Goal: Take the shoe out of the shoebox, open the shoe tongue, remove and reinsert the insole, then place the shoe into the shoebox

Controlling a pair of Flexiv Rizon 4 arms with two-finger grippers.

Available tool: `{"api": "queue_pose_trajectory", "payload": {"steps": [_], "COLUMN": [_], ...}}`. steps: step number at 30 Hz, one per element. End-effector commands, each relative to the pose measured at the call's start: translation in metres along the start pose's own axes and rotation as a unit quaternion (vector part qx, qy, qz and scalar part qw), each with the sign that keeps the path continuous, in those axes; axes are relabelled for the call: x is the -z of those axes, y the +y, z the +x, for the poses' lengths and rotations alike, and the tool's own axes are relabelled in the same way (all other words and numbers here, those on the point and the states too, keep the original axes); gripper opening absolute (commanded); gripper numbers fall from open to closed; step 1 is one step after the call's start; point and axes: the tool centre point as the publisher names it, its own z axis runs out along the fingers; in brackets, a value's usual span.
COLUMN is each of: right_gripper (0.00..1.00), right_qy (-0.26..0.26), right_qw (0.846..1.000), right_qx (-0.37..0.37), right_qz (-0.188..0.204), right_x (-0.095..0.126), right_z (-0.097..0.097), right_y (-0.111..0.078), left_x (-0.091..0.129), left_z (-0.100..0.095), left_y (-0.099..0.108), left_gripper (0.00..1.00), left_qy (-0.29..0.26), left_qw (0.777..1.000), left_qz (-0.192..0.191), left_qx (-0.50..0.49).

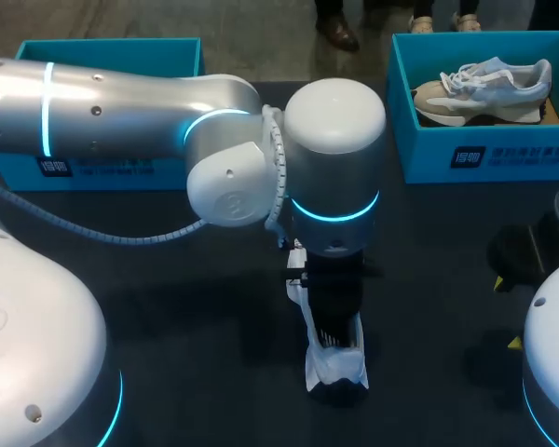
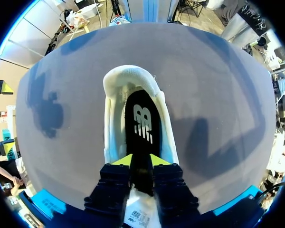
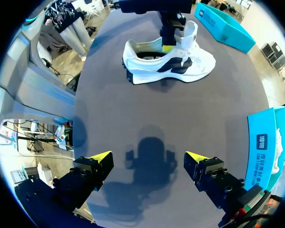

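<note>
A white shoe with dark side marks point(image 1: 340, 368) point(image 3: 190, 66) lies on the dark table's middle, heel toward the near edge. Its black insole point(image 2: 142, 123) lies flat inside. The white tongue point(image 3: 190, 33) point(image 2: 137, 216) stands pulled up and back. My left gripper point(image 1: 334, 326) point(image 2: 141, 164) point(image 3: 167, 46) points down into the shoe's opening, its yellow tips a little apart just over the insole, holding nothing that I can see. My right gripper point(image 3: 149, 159) point(image 1: 508, 314) hangs wide open and empty over bare table, well to the shoe's right.
A teal shoebox point(image 1: 484, 154) point(image 3: 263, 142) at the back right holds a second, beige and grey shoe point(image 1: 484, 88). Another teal box point(image 1: 112, 51) point(image 3: 223, 26) stands at the back left, partly hidden by my left arm. Bare table surrounds the shoe.
</note>
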Motion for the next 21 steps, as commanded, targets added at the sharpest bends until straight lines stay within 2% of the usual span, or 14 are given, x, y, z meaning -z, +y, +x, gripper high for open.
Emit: {"api": "queue_pose_trajectory", "payload": {"steps": [1, 5, 8, 14, 16, 21], "right_gripper": [1.00, 1.00, 1.00, 1.00, 1.00, 1.00], "right_qy": [-0.003, -0.003, -0.003, -0.003, -0.003, -0.003], "right_qw": [1.000, 1.000, 1.000, 1.000, 1.000, 1.000], "right_qx": [0.000, 0.000, 0.000, 0.000, 0.000, 0.000], "right_qz": [0.001, 0.001, 0.001, 0.001, 0.001, 0.001], "right_x": [0.000, 0.000, 0.000, 0.000, 0.000, 0.000], "right_z": [0.002, 0.002, 0.002, 0.002, 0.002, 0.002], "right_y": [0.000, 0.000, 0.000, 0.000, 0.000, 0.000], "left_x": [-0.003, 0.000, 0.002, 0.003, 0.002, 0.001], "left_z": [-0.001, 0.001, 0.003, 0.008, 0.009, 0.011], "left_y": [0.000, -0.001, -0.001, 0.004, 0.006, 0.013], "left_gripper": [0.38, 0.49, 0.86, 0.94, 1.00, 1.00], "left_qy": [0.002, -0.006, -0.008, -0.010, -0.010, -0.010], "left_qw": [1.000, 1.000, 1.000, 1.000, 1.000, 1.000], "left_qz": [0.000, 0.005, 0.004, 0.004, 0.006, 0.012], "left_qx": [0.006, 0.012, 0.012, 0.016, 0.017, 0.019]}}
